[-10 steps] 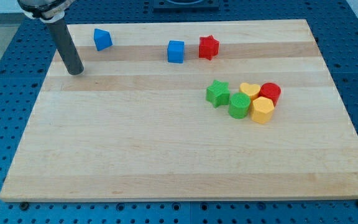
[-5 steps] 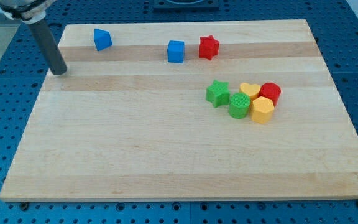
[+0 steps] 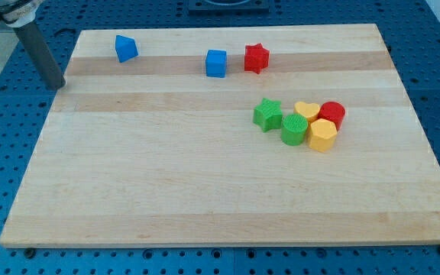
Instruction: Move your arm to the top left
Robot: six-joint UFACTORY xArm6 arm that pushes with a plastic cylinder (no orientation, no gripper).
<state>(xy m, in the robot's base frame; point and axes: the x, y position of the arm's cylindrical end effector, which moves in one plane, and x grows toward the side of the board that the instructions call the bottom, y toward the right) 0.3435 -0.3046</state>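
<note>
Resting at the board's (image 3: 205,191) upper-left edge, my tip (image 3: 55,85) sits well left of the blue block (image 3: 125,48); no fingers, no writing.

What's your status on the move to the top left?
My tip at the board's left edge, near the view's top left. Nearest block, blue wedge-like block, to its right, untouched. Nothing in the way.

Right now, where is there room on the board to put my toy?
The view's bottom half is bare, below the green star, and so is the left middle, under the blue block. It's crowded around the yellow block cluster. My tip sits at the board's left edge.
</note>
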